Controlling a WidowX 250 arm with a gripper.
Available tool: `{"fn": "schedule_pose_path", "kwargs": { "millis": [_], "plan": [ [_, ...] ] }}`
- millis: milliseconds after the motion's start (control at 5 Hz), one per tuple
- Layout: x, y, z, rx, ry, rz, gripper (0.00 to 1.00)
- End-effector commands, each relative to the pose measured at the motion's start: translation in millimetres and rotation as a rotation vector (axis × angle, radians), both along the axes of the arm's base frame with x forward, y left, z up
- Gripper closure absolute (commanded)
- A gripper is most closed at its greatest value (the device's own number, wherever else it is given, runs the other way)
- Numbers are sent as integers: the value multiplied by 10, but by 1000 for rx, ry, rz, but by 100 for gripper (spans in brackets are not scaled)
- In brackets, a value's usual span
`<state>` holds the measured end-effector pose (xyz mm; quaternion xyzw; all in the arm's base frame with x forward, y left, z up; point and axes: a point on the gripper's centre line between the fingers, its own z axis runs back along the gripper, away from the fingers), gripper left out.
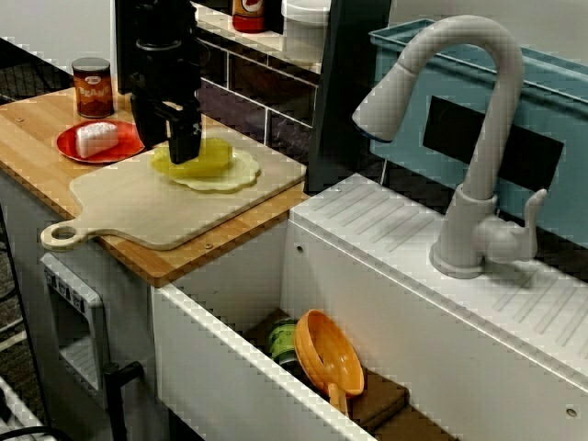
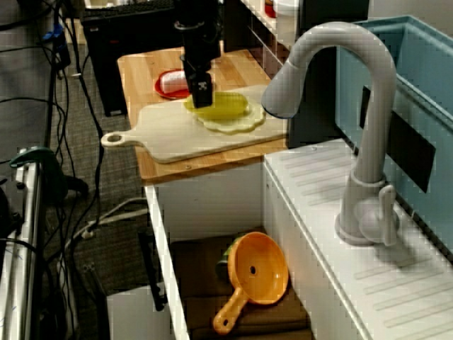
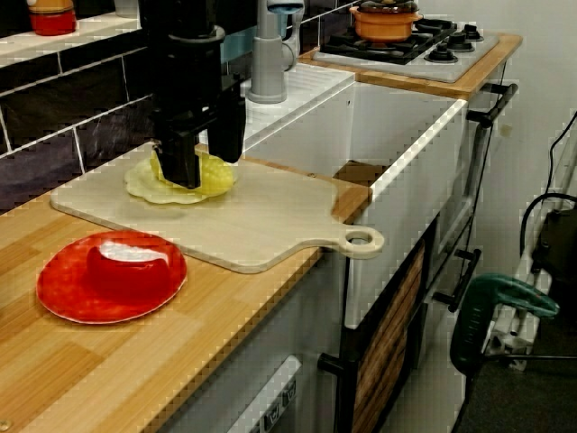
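**Gripper lowered onto a yellow piece on the cutting board**

The black arm is hanging straight down, its wrist vertical and its gripper (image 3: 207, 170) pointing at the board. In the view along the counter the two fingers (image 3: 185, 162) are standing apart, their tips down at the level of the yellow piece (image 1: 213, 156). Whether they are pressing on it cannot be told.

The yellow piece is lying on a pale, flat disc (image 1: 237, 175) at the far end of the wooden cutting board (image 1: 147, 207). The board is resting on the counter (image 3: 54, 379) left of the sink (image 1: 220, 367), with its ringed handle toward the near edge.

A red plate (image 3: 54, 293) bearing a white-and-red piece (image 1: 95, 138) is sitting just left of the board. A can (image 1: 92, 87) is standing behind the plate.

An orange strainer (image 2: 258, 268) is lying in the sink, and the grey faucet (image 1: 469, 138) is rising at the right.
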<state>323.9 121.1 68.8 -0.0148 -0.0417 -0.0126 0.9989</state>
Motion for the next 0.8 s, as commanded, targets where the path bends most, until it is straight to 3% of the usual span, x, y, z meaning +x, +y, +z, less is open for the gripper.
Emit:
{"fn": "schedule_pose_path", "kwargs": {
  "millis": [0,600],
  "plan": [
    [-25,221,477,4,-85,31,0],
    [-52,483,445,115,-114,68,0]
  ]
}}
